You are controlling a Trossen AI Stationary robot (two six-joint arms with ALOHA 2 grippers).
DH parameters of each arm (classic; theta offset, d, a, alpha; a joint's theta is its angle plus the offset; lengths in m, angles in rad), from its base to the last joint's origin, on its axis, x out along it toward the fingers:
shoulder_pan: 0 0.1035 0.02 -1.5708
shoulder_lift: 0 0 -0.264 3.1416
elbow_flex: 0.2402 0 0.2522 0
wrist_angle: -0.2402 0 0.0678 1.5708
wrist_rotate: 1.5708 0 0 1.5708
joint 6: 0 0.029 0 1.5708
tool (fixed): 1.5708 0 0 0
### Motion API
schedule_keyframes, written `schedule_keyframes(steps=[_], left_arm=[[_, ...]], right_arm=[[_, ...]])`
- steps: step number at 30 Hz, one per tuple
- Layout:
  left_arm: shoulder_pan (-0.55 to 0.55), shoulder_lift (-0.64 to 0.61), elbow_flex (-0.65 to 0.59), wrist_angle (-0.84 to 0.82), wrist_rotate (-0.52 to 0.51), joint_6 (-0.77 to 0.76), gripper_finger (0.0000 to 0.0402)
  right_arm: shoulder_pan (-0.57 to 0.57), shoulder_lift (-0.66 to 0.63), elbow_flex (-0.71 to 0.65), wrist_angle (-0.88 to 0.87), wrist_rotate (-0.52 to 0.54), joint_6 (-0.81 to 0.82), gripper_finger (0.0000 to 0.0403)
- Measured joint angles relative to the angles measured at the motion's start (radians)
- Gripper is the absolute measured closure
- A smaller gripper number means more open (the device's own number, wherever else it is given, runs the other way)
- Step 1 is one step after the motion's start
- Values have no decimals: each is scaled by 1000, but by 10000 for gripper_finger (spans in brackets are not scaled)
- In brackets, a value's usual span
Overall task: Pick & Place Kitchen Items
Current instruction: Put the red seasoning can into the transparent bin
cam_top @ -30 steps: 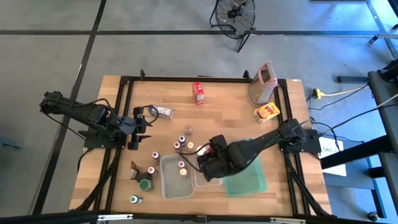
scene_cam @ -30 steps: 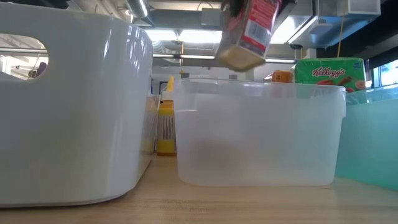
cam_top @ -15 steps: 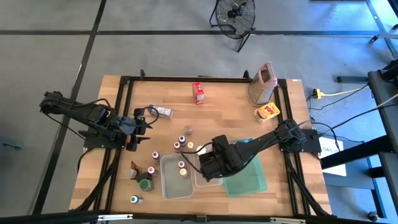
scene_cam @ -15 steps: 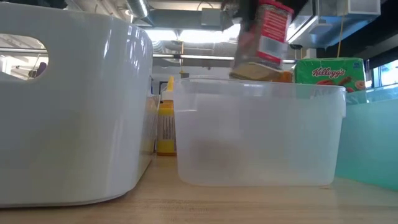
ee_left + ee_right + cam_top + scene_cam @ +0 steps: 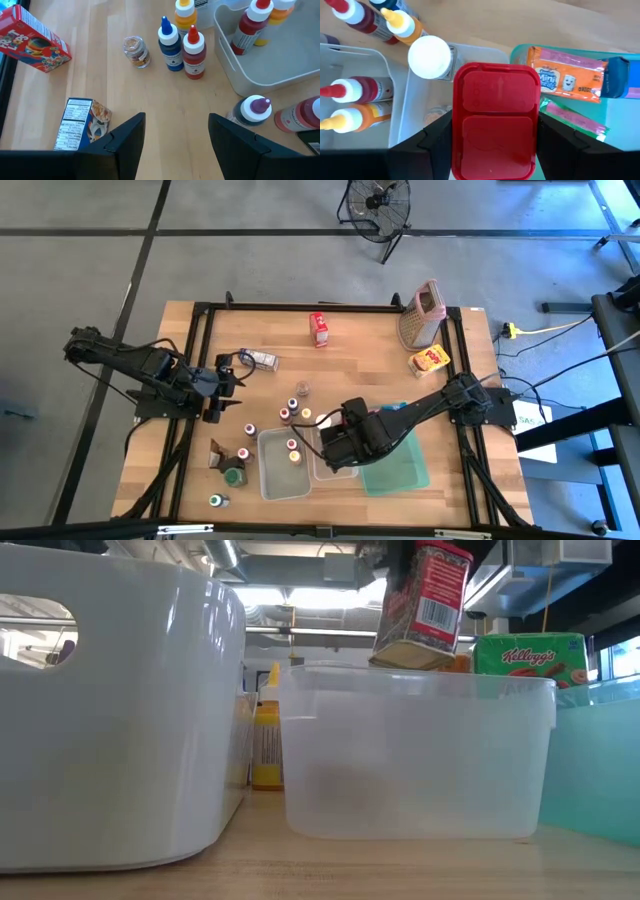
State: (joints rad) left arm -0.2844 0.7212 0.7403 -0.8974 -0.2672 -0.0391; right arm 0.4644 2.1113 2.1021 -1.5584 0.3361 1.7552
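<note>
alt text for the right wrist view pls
The right gripper holds a red-lidded container above a clear tub. A white-capped jar sits in it, with an orange packet on the green tray.

Red-lidded spice jar (image 5: 424, 602), tilted, seemingly over clear tub (image 5: 420, 755); bottles (image 5: 181, 44) nearby

Lighting's pretty even and bright from overhead, soft shadows only. In the low view the ceiling lights (image 5: 300, 598) blow out a bit and the big white tub (image 5: 110, 710) up close looks soft. Left wrist view is sharp on the wooden table (image 5: 100, 75), with its dark fingers (image 5: 125, 145) blurry.
</note>
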Motion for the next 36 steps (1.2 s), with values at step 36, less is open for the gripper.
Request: schedule_keyframes(steps=[36], left_arm=[[0, 0, 0, 1, 0, 0, 190]], right_arm=[[-15, 49, 0, 27, -7, -16, 180]])
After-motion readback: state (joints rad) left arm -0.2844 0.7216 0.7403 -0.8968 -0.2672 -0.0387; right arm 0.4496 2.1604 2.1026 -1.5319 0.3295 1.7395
